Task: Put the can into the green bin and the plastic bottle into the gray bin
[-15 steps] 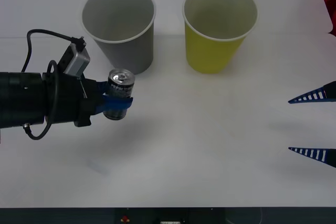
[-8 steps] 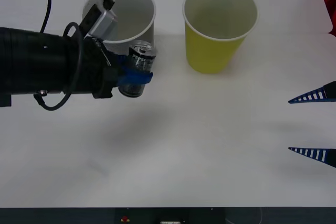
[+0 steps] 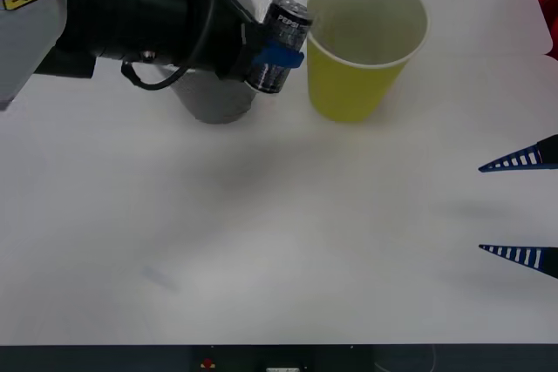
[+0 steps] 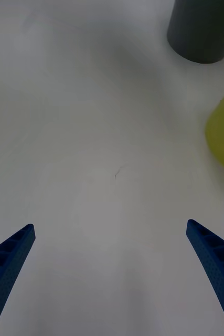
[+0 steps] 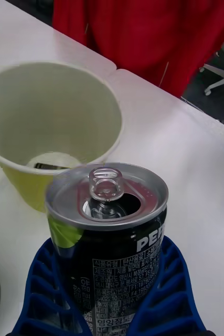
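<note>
While its arm hides the gray bin (image 3: 214, 102), the left hand (image 3: 277, 51) grips the can (image 3: 281, 32) beside the green bin (image 3: 357, 84).

A plain white table (image 3: 288, 250) fills the foreground. Beyond its far edge hangs red cloth (image 5: 148, 37). An office chair base (image 5: 219, 71) stands beside it.

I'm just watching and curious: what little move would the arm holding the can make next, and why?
Probably carry it a bit farther over the green bin: the left gripper holds the can raised beside the rim, not yet above the opening. The right gripper waits open.
</note>
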Controlling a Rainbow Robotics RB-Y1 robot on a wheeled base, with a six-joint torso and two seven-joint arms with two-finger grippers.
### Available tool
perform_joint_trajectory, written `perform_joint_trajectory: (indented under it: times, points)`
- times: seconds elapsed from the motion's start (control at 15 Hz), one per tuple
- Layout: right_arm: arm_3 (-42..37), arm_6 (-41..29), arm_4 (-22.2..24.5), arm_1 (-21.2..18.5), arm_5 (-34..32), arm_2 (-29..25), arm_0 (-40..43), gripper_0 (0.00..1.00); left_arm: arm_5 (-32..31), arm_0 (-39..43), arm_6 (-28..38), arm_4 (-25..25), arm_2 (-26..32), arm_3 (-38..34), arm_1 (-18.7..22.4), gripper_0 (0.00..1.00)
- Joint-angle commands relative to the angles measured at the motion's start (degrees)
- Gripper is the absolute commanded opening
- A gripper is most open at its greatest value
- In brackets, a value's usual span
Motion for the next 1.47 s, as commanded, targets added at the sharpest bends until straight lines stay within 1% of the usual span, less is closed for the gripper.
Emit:
perform_joint_trajectory:
  times: [0.07,0.27,0.33,0.4,0.53,0.73,0.8,1.0,1.27,1.33,1.4,1.47]
  points:
    - [0.00,0.00,0.00,0.00,0.00,0.00,0.00,1.00,0.04,-7.65,-0.09,-2.18,-2.46,8.74,-4.44,0.00]
    - [0.00,0.00,0.00,0.00,0.00,0.00,0.00,1.00,2.15,-14.59,-0.09,-7.36,-6.06,17.53,-9.71,0.00]
    - [0.00,0.00,0.00,0.00,0.00,0.00,0.00,1.00,4.08,-16.97,-0.09,-8.59,-7.73,21.57,-11.73,0.00]
    - [0.00,0.00,0.00,0.00,0.00,0.00,0.00,1.00,5.22,-18.64,-0.09,-8.68,-8.78,24.56,-13.14,0.00]
    - [0.00,0.00,0.00,0.00,0.00,0.00,0.00,1.00,6.98,-20.75,-0.18,-9.39,-9.49,29.65,-16.04,0.00]
    - [0.00,0.00,0.00,0.00,0.00,0.00,0.00,1.00,8.74,-23.03,-0.53,-14.92,-9.49,35.72,-21.31,0.00]
    - [0.00,0.00,0.00,0.00,0.00,0.00,0.00,1.00,9.70,-23.47,-0.53,-15.45,-9.66,37.21,-22.28,0.00]
    - [0.00,0.00,0.00,0.00,0.00,0.00,0.00,1.00,15.50,-24.09,-0.88,-15.54,-13.18,40.03,-22.54,0.00]
    - [0.00,0.00,0.00,0.00,0.00,0.00,0.00,1.00,15.77,-24.09,-1.15,-15.54,-13.35,40.29,-22.63,0.00]
    - [0.00,0.00,0.00,0.00,0.00,0.00,0.00,1.00,15.77,-24.09,-1.24,-15.71,-13.35,40.29,-22.63,0.34]
    - [0.00,0.00,0.00,0.00,0.00,0.00,0.00,1.00,15.77,-24.09,-1.32,-15.71,-13.44,40.29,-22.63,0.77]
    - [0.00,0.00,0.00,0.00,0.00,0.00,0.00,1.00,15.68,-24.09,-1.59,-15.80,-13.35,40.29,-22.63,0.94]
